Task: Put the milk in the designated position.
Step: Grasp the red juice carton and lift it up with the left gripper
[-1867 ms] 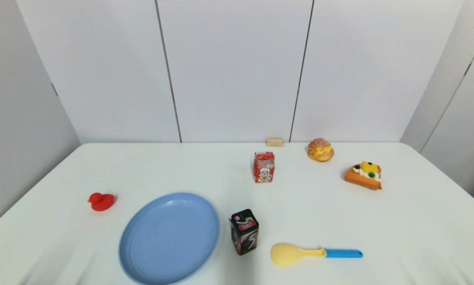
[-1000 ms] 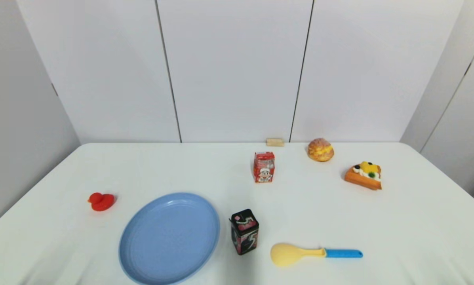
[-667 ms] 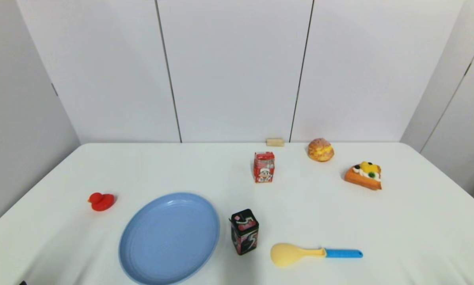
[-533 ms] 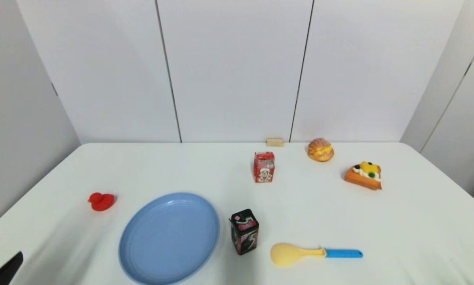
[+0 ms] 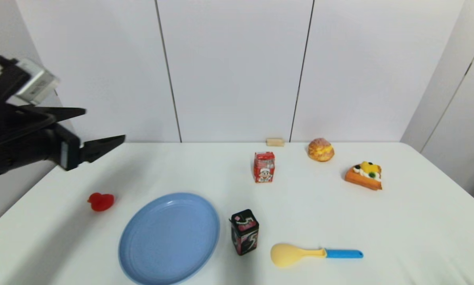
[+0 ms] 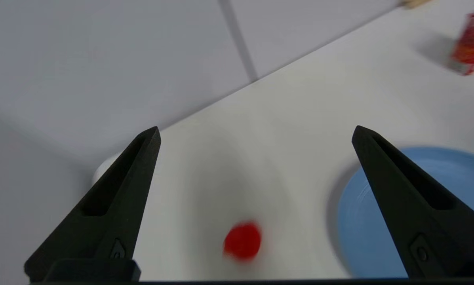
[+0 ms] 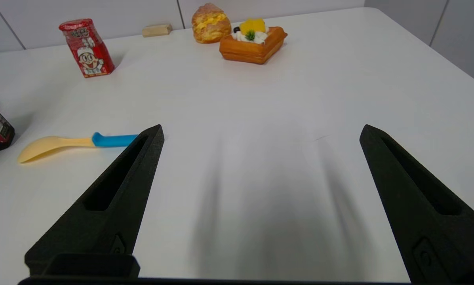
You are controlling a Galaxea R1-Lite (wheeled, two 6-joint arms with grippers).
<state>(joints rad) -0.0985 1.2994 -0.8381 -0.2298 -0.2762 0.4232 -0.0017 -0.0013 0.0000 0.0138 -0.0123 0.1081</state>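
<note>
Bare white table point(image 5: 173, 166) is lying open to the left and front of the milk point(image 5: 264, 167), while the black box point(image 5: 244, 231) is standing nearer the robot from it, the blue plate point(image 5: 169, 238) left of the box, and the cream puff point(image 5: 320, 149) sitting to the milk's right.

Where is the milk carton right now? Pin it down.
In the head view the milk carton stands upright toward the table's far edge, right of centre, near the wooden block and left of the cream puff.
</note>
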